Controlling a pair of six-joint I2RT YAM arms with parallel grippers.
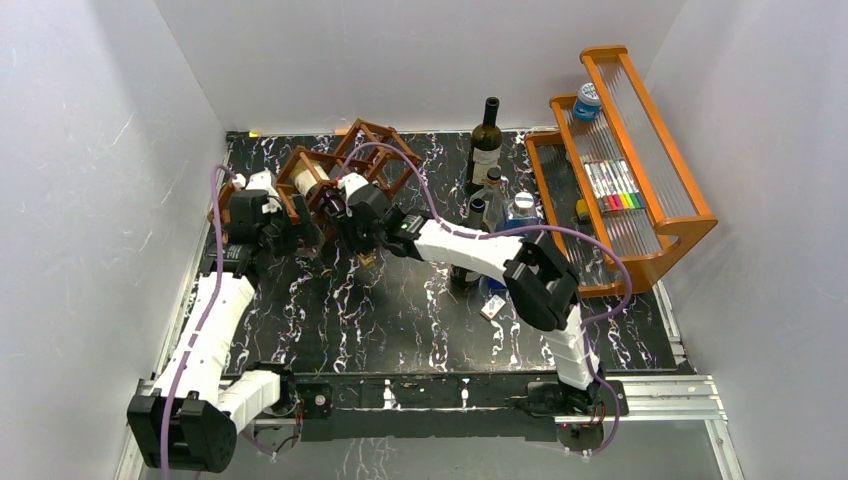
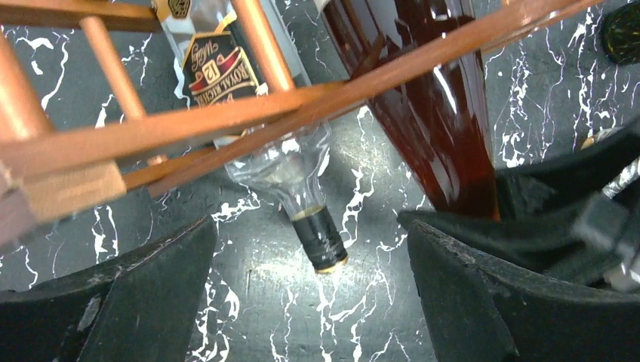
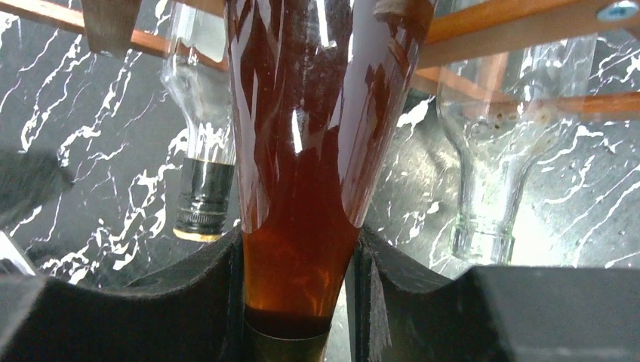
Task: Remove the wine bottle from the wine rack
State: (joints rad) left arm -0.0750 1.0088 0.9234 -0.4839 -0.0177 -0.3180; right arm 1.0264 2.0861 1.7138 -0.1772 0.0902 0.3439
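Observation:
The wine rack (image 1: 372, 152), a reddish-brown lattice of thin bars, stands at the back left of the black marbled table. Its bars cross the left wrist view (image 2: 226, 113) and the right wrist view (image 3: 490, 15). A wine bottle (image 3: 298, 151) with amber-red glass lies in the rack, neck toward me. My right gripper (image 3: 296, 302) is shut on its neck; it shows beside the rack in the top view (image 1: 345, 208). The same bottle shows in the left wrist view (image 2: 441, 121). My left gripper (image 2: 313, 294) is open, at the front of the rack's left part, above the table.
A clear labelled bottle with a black cap (image 2: 321, 237) and a clear open-necked bottle (image 3: 490, 166) also lie in the rack. Several upright bottles (image 1: 487, 140) stand mid-table. An orange shelf with ribbed clear panels (image 1: 625, 150) is at the right.

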